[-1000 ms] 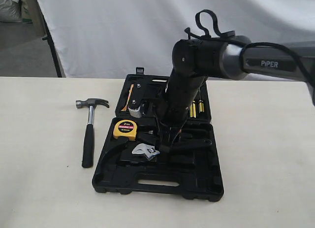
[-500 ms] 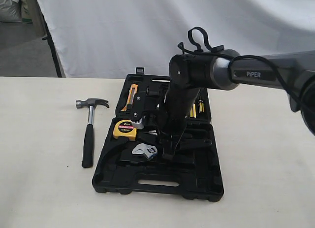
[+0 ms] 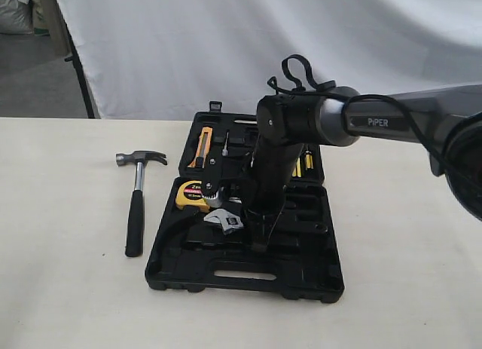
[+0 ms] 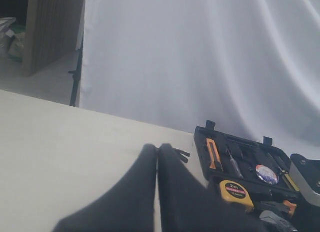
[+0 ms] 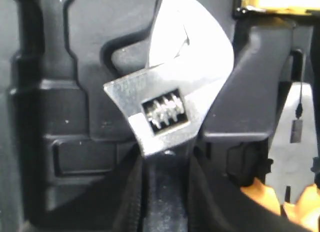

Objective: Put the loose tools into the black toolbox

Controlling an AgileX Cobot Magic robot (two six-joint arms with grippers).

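The black toolbox (image 3: pixel 309 277) lies open on the table. My right gripper (image 3: pixel 254 234) reaches down into its front half, shut on the black handle of the silver adjustable wrench (image 3: pixel 224 221). In the right wrist view the wrench (image 5: pixel 170 91) points its head away from the gripper (image 5: pixel 167 177), just over the moulded recesses of the toolbox (image 5: pixel 65 117). The claw hammer (image 3: pixel 135 202) lies on the table left of the case. The tape roll (image 4: pixel 266 174) sits in the case's back half. My left gripper (image 4: pixel 158 149) hangs shut and empty over bare table.
A yellow tape measure (image 3: pixel 191 194) sits in the case beside the wrench head. Orange-handled pliers (image 5: pixel 292 162) lie in a recess next to the wrench. An orange knife (image 3: pixel 202 147) and small screwdrivers fill the back half. A white backdrop hangs behind the table.
The right arm's wrist has come down over the case, and the wrench head has risen slightly toward the tape measure. The hammer has not moved.
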